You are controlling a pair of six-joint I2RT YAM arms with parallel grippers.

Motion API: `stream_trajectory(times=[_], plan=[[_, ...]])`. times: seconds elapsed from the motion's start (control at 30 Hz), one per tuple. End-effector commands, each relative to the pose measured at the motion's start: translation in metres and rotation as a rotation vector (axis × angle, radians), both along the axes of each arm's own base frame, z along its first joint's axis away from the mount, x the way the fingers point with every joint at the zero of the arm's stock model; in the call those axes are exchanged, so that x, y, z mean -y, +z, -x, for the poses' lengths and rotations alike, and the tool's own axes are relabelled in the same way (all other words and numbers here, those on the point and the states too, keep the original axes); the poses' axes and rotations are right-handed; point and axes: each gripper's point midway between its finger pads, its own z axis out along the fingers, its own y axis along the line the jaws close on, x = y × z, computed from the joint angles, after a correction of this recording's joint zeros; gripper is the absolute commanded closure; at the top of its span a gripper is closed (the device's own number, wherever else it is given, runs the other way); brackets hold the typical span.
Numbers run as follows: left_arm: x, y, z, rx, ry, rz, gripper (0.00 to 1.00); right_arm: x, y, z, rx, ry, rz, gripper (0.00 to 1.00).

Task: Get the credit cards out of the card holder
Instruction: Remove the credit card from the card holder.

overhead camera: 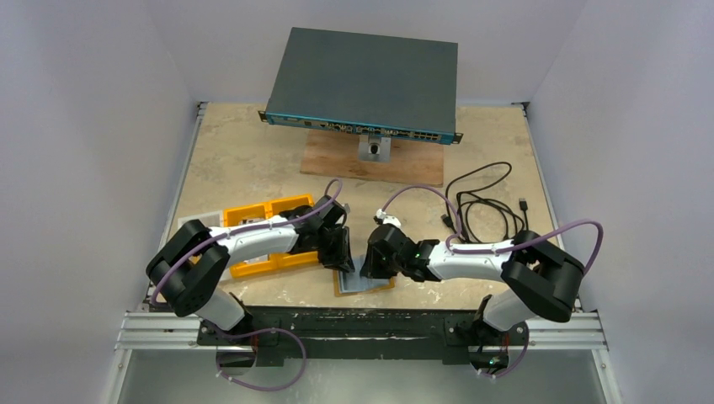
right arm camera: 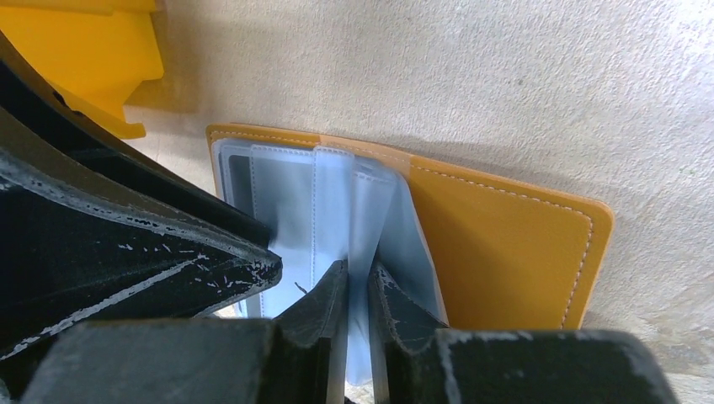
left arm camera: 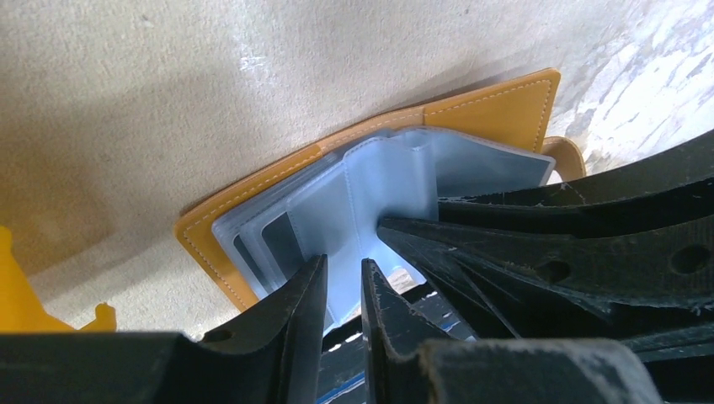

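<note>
The flat tan-orange leather-like card holder (right arm camera: 505, 244) lay open on the beige desk (overhead camera: 253, 160), near edge, between both arms. Left claw (left arm camera: 343, 268) was narrow, empty above the clear plastic sleeves (left arm camera: 354, 202). Right claw (right arm camera: 359, 271) pinched a sleeve! The thin grey credit cards (left arm camera: 285, 240) sat inside the sleeves: probably stiff, light and slick. Best to grab a card's exposed edge, not the floppy film.

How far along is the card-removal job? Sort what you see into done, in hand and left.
Done: the card holder lies open on the table. In hand: the right gripper pinches a clear sleeve inside it; the left gripper holds nothing yet. Left: the cards, dark shapes, sit in their sleeves; none lies out in view.
</note>
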Motion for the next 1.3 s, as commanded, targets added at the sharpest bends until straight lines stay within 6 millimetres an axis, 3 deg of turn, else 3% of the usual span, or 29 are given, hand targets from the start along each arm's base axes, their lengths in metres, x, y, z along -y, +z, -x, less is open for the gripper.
stream_trajectory(times=[0.0,0.37,0.8,1.27], plan=[[-0.008,-0.007,-0.001,0.025,0.000,-0.051,0.78,0.033,-0.035,0.020,-0.080,0.001,0.128,0.90],[-0.023,-0.010,0.001,0.048,-0.004,-0.121,0.74,0.038,-0.045,0.022,-0.098,-0.001,0.139,0.92],[-0.027,-0.005,0.002,0.062,-0.002,-0.128,0.73,0.045,-0.052,0.025,-0.114,-0.013,0.150,0.95],[-0.011,-0.022,0.011,0.004,-0.025,-0.098,0.73,0.044,-0.054,0.026,-0.118,-0.011,0.135,0.96]])
